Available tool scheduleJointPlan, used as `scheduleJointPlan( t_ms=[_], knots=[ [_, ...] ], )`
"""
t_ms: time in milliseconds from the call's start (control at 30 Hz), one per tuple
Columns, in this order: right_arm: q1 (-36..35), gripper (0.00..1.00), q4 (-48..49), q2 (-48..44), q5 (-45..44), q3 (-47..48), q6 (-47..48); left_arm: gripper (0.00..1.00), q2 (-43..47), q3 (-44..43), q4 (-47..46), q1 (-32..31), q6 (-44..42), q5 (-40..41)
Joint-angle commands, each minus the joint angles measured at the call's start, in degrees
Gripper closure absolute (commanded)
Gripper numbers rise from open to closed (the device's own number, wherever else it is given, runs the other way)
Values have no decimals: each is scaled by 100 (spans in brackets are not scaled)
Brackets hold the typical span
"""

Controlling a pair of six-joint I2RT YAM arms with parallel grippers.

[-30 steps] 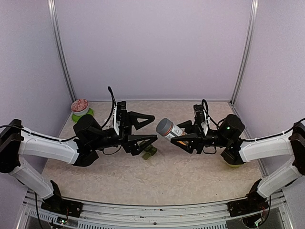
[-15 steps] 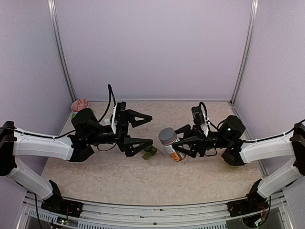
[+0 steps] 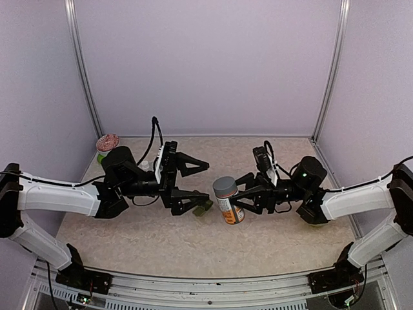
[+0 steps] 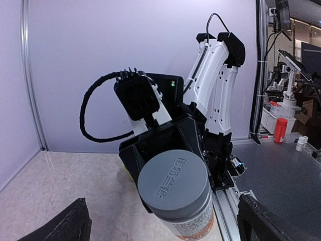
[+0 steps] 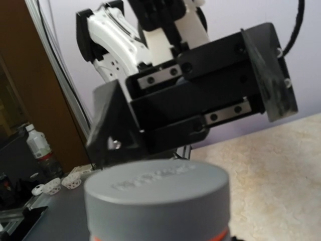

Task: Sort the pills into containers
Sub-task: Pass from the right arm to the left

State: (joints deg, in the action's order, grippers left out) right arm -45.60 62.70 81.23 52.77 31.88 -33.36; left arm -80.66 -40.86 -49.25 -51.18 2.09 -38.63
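Holding: my right hand [image 3: 237,196] is closed round a bottle [image 3: 228,205], upright, grey cap [image 3: 225,187] on.
Waiting: my left hand [image 3: 208,177] stands wide and empty, facing the cap.
Under it: the containers [image 3: 202,208] lie on the desk [image 3: 161,239], just below my left lower finger; whether the lids are open or shut I cannot tell.
Far corner: a bowl [image 3: 107,143], well apart.
Progress: by my judgement nothing is sorted; the cap must come off, lids be open, pills go in.
Left wrist view: cap face and orange label, no containers.
Right wrist view: the cap close, my left hand spread behind.
Top view: it alone shows containers and bowl.
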Motion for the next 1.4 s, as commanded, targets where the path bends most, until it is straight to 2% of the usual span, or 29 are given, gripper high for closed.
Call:
scheduleJointPlan(
  t_ms=[0,133,300,500,867,1100,1233,1367],
  knots=[
    [-45,67,-417,55,34,327,382,1,-63,-645,1196,-45,-275,-130],
    [-44,67,-963,-25,-28,427,663,1,-307,-1261,2394,-83,-448,-345],
    [-48,67,-1336,-103,-94,472,1046,1,-566,-1533,2706,-144,-464,-656],
    [-46,67,-1584,-239,-157,473,1203,8,-729,-1731,2992,-163,-538,-850],
    [-49,66,-1674,-266,-175,433,1265,39,-840,-1791,2995,-164,-482,-888],
    [-46,65,-1779,-268,-202,480,1327,78,-933,-1874,3054,-160,-465,-960],
    [-45,59,-2166,-358,-406,574,1521,82,-898,-1845,2948,-164,-409,-905],
    [2,42,-2855,-537,-857,742,1794,83,-707,-1605,2341,-152,-248,-666]
  ],
)
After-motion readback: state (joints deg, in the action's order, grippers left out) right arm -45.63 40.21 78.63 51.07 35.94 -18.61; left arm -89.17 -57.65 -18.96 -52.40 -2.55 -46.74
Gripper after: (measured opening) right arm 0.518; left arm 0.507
